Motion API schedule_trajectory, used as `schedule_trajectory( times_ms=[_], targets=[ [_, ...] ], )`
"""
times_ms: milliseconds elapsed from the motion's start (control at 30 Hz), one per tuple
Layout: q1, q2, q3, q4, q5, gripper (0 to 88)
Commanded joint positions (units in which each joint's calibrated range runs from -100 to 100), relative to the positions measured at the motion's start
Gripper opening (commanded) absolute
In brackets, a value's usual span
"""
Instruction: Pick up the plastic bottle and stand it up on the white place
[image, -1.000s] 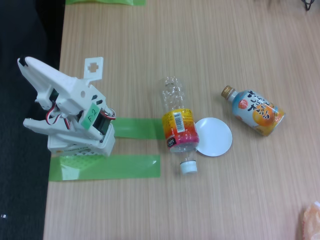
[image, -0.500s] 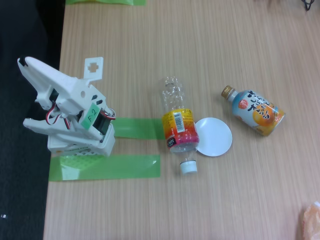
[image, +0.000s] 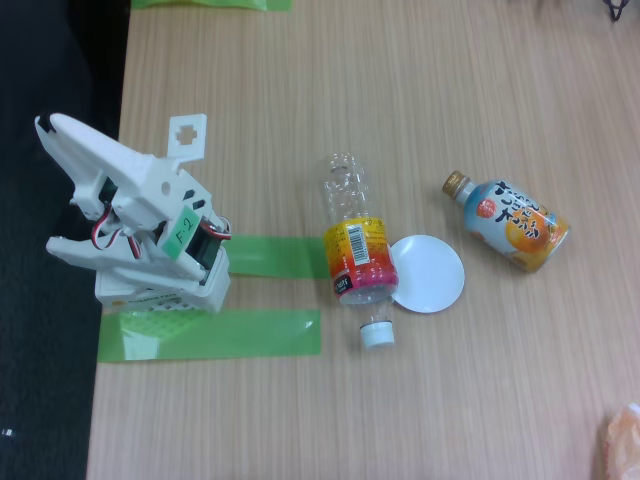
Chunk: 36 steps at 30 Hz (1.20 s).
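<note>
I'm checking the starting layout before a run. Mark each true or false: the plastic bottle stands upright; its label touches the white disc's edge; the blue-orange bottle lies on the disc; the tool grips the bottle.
1. The plastic bottle stands upright: false, it lies on its side.
2. Its label meets the white disc's edge: true.
3. The blue-orange bottle lies on the disc: false, it lies apart on the table.
4. The tool grips the bottle: false, it is far off.

Wooden table (image: 300, 420): plastic bottle (image: 356, 248) lying, white place (image: 428, 273), blue-orange bottle (image: 510, 222), green tape (image: 215, 334).
</note>
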Motion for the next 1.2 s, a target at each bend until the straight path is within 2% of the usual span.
schedule_trajectory(
  times_ms=[0,133,233,567,700,800,1000,1167],
  targets=[
    [0.1,0.3,0.3,-0.6,0.3,5.0],
    [0.2,1.0,0.3,0.0,0.3,5.0],
    [0.1,1.0,0.3,4.7,0.3,5.2],
    [0.4,0.3,0.0,32.1,0.4,5.4],
    [0.4,0.3,-6.2,44.1,0.4,5.4],
    [0.4,0.4,-15.7,58.9,0.4,5.4],
    [0.4,1.0,-38.5,97.4,0.5,6.5],
    [0.4,1.1,-53.5,127.2,0.8,21.6]
  ],
)
